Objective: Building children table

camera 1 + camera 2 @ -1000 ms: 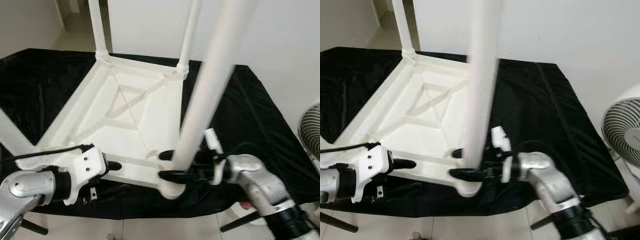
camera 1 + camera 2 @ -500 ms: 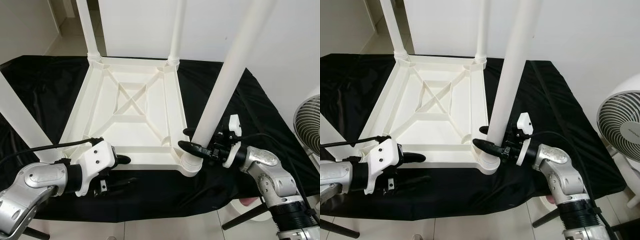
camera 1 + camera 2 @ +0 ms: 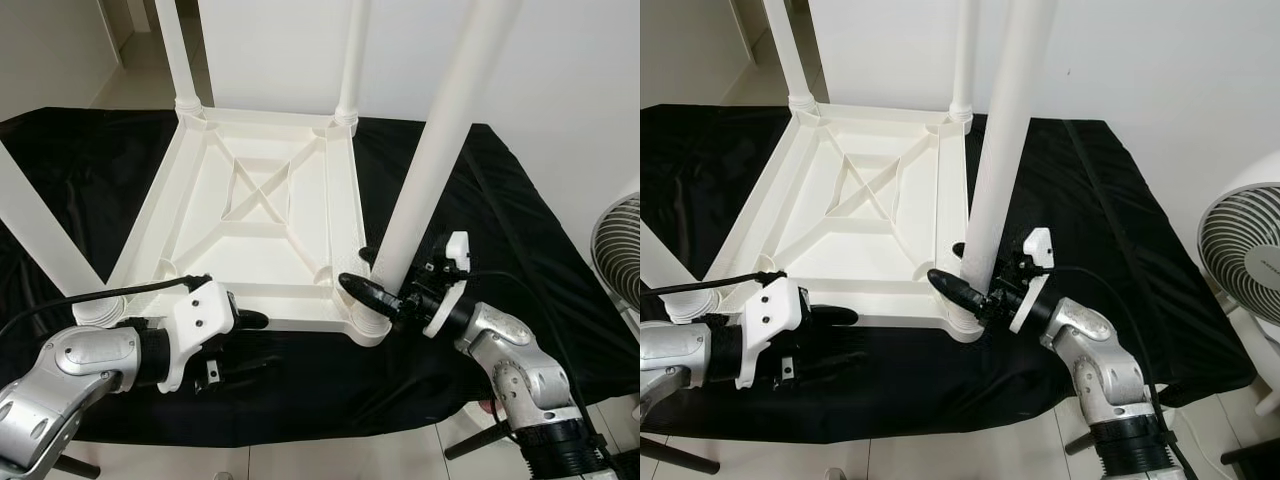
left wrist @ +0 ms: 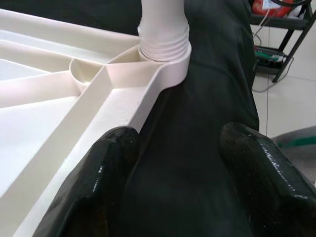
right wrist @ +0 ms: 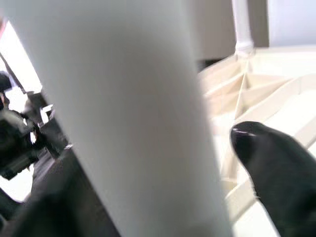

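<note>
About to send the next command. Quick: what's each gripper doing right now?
Left gripper: open, holding nothing, at the near rim of the tabletop.
Right gripper: fingers either side of the near-right table leg, close against it; a firm grip can't be confirmed.

no text, label, brand or number can be read anywhere — the white plastic table frame, its legs, the black cloth and the fan at the side carry no legible marks.
</note>
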